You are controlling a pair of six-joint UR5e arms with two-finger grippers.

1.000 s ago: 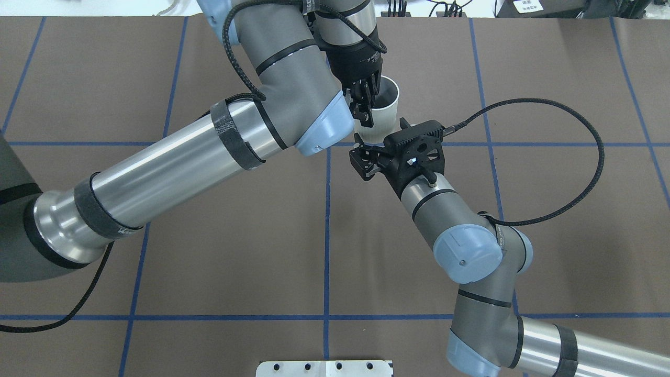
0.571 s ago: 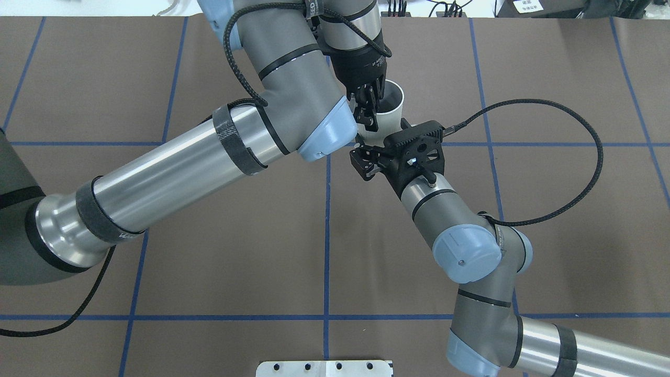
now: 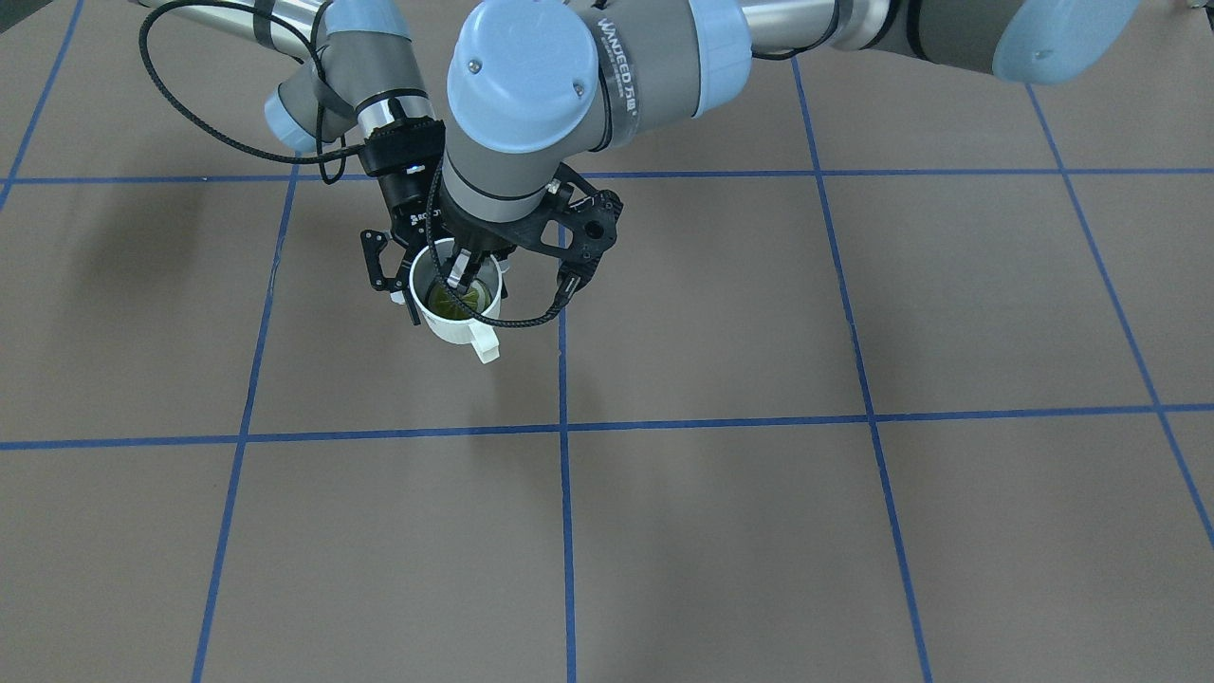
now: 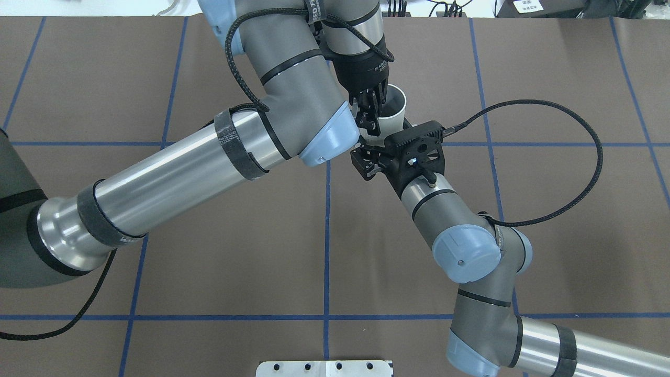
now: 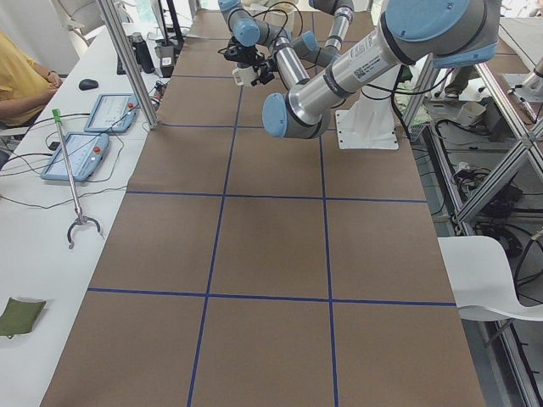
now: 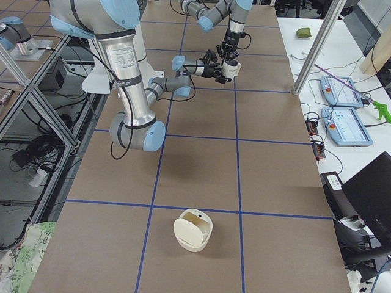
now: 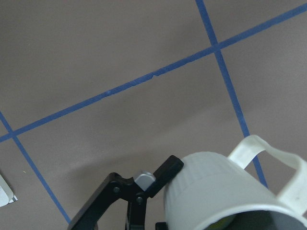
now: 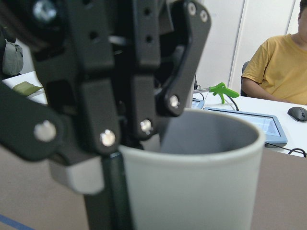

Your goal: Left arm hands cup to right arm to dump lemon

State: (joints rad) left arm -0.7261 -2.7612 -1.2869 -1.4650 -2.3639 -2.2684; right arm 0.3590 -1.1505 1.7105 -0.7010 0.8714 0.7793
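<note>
- Left pincer (image 3: 463,272) is clamped on the rim of the cup (image 3: 453,329), one finger inside and one outside, holding it upright clear of the table (image 3: 759,522).
- Lemon (image 3: 453,302) lies in the cup's bottom, directly below the left pincer's tips.
- Right pincer (image 4: 383,139) is spread wide around the cup's lower wall; one finger (image 7: 165,171) lies just beside it.
- The cup's handle points away from the right pincer.
</note>
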